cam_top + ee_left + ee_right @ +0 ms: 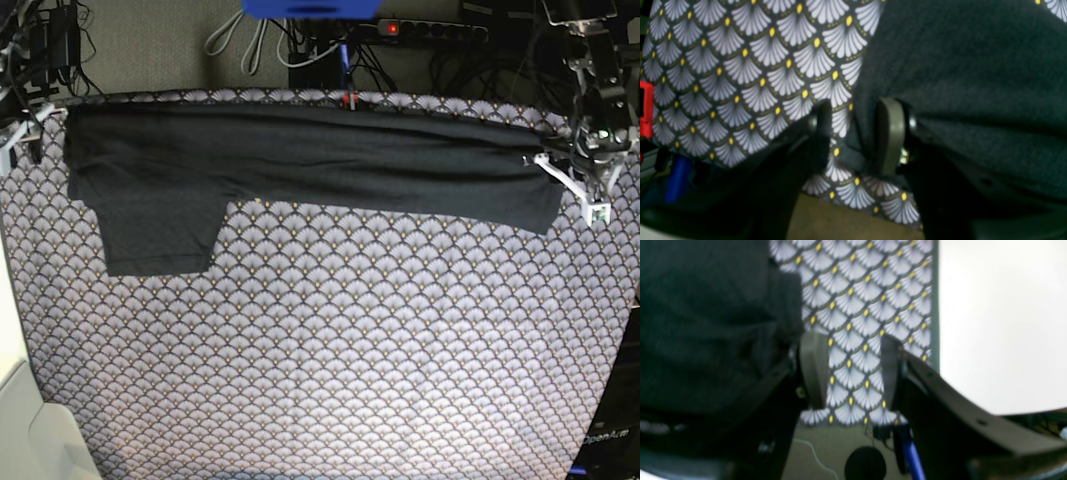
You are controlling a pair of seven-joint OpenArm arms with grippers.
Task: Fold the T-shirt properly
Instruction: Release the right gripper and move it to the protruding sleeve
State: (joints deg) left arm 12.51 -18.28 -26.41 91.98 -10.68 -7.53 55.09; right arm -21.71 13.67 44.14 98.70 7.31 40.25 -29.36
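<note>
One counter cloth (320,380) across the whole near half, grey fan scales dotted yellow, flat and bare toward the front edge. Farther in, on the base view's left, a single short sleeve (160,235) of the T-shirt (300,165), spread flat and pointing toward the front. Beyond the sleeve, the rest of the dark charcoal garment, doubled into one long narrow band running side to side along the far part of the cloth, slightly slanted at its end on the view's right.

At that end, the left hand (590,195), raised above the corner of the band. Seen from its wrist camera: both fingers (892,133) standing apart, the shirt's edge appearing beside the inner face of one finger, patterned cloth showing in the rest of the gap. Grips nothing.

At the other end, on the base view's left, the right hand (22,130), just beside the band's corner. Seen from its own wrist camera: fingers (813,370) likewise parted, only fan pattern between them, dark fabric bunched just outside one finger. Holds nothing either.

Past the far edge of the cloth, a power strip (430,30) with a red light, loose cables (240,40), and something blue (310,8) at the top of the view.
</note>
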